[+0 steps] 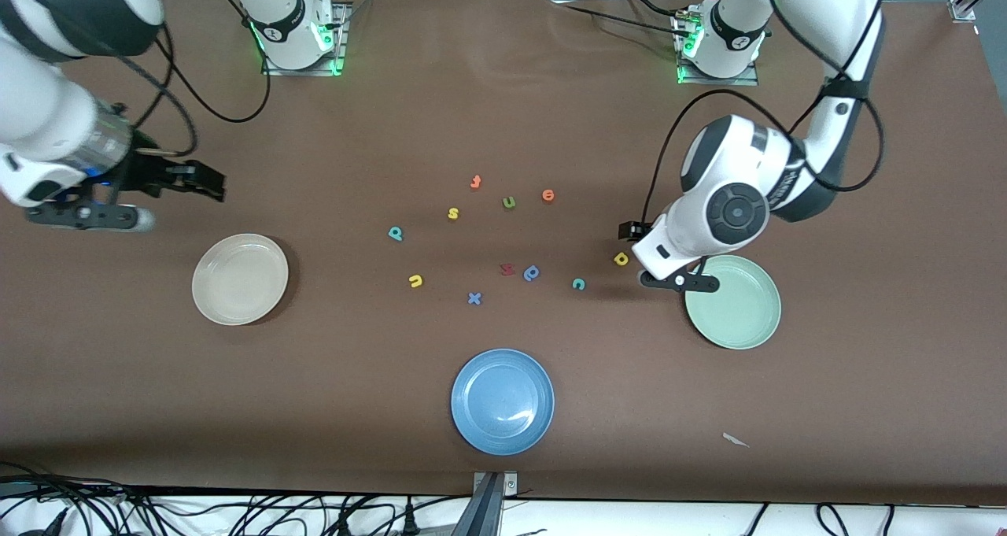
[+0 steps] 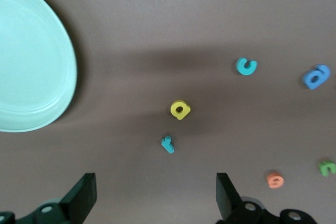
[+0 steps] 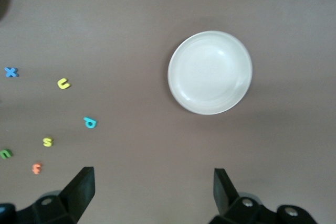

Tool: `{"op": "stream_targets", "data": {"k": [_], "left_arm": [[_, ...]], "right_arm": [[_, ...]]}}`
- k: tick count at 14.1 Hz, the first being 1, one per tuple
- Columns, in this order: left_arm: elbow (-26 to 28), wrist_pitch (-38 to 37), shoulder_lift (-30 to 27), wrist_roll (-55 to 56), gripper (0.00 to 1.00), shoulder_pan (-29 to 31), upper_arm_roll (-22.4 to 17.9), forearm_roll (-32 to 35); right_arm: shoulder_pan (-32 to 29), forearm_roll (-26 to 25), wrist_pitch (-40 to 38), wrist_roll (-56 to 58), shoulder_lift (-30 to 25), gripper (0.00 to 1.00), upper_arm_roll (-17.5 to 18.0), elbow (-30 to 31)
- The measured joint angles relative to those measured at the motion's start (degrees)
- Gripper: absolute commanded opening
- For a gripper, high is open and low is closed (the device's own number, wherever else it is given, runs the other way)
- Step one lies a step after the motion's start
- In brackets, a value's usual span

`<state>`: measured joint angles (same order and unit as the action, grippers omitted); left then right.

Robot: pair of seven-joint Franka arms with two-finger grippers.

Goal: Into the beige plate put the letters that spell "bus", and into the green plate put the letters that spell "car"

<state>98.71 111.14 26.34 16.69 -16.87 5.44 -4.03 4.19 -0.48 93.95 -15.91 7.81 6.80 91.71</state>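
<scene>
Teal b (image 1: 396, 234), yellow u (image 1: 415, 282) and yellow s (image 1: 453, 213) lie mid-table, apart from the empty beige plate (image 1: 240, 279). Teal c (image 1: 578, 284) and yellow a (image 1: 621, 259) lie beside the empty green plate (image 1: 733, 302). The thin teal r (image 2: 167, 144) lies next to the yellow a (image 2: 180, 109); the left arm hides it in the front view. My left gripper (image 2: 155, 198) hangs open over the table just by the r, holding nothing. My right gripper (image 1: 206, 183) is open and empty, up over the table above the beige plate (image 3: 210, 72).
A blue plate (image 1: 503, 401) sits near the front edge. Other letters lie in the middle: orange t (image 1: 475, 181), green u (image 1: 509, 202), orange letter (image 1: 548, 196), red letter (image 1: 507, 269), darker blue letter (image 1: 532, 272), blue x (image 1: 474, 298). A paper scrap (image 1: 735, 440) lies nearer the camera.
</scene>
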Motion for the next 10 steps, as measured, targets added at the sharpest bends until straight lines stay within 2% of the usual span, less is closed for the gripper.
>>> {"op": "stream_targets", "data": {"k": [1,3,5,7,10], "left_arm": [[2.75,3.08,0.0,0.0,0.98,0.0,-0.01,0.0],[7.7,9.32,0.0,0.0,0.85,-0.31,0.0,0.0],[11.64,14.72,0.03,0.0,0.81,-0.97,0.04,0.0],[14.96,19.26,0.21,0.02,0.81,-1.82,0.04,0.0],[16.85,23.06,1.26,0.03,0.81,-2.05,0.0,0.0]], "right_arm": [[0.11,0.01,0.99,-2.48,-0.03,1.0,1.81,1.24],[0.28,0.02,4.99,-7.62,-0.17,1.0,5.46,4.89],[0.42,0.03,9.93,-12.05,-0.22,1.0,9.48,9.3],[0.52,0.03,14.98,-15.62,-0.2,1.0,13.63,14.07],[0.59,0.03,23.54,-20.28,0.12,1.0,18.72,21.57]]}}
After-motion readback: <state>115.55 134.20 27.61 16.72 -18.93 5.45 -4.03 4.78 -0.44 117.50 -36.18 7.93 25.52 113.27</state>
